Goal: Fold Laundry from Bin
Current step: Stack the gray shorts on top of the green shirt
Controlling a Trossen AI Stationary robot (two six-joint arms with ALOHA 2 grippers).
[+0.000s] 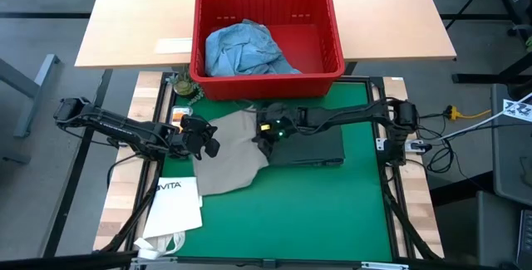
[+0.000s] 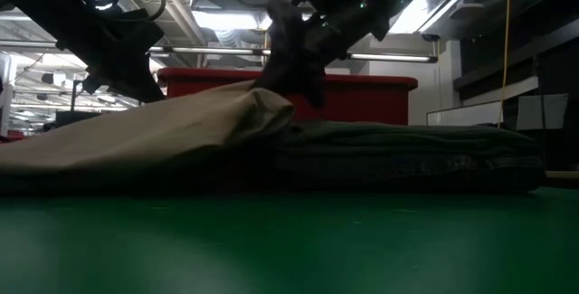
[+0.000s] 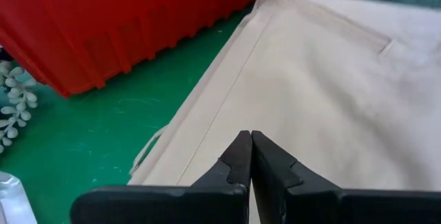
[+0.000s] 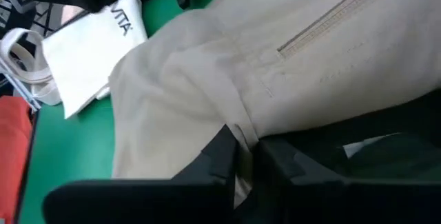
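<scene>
While pinched: khaki garment (image 1: 237, 158), right gripper (image 4: 242, 148).

A plain khaki-tan cloth garment (image 1: 229, 158) lies beside a dark green folded fabric shirt (image 1: 312, 147) on the green flat mat (image 1: 332, 212); light blue crumpled denim (image 1: 245, 50) lies in the red ribbed plastic crate (image 1: 328, 33).

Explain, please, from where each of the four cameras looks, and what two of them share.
High view: overhead, looking down on green mat, red bin, both arms.
Low view: at mat level, facing the khaki garment; arms enter from above.
Left wrist view: behind the shut left gripper, facing the bin.
Right wrist view: behind the right gripper, pinching khaki cloth.
Shared: both wrist views show the khaki garment.
</scene>
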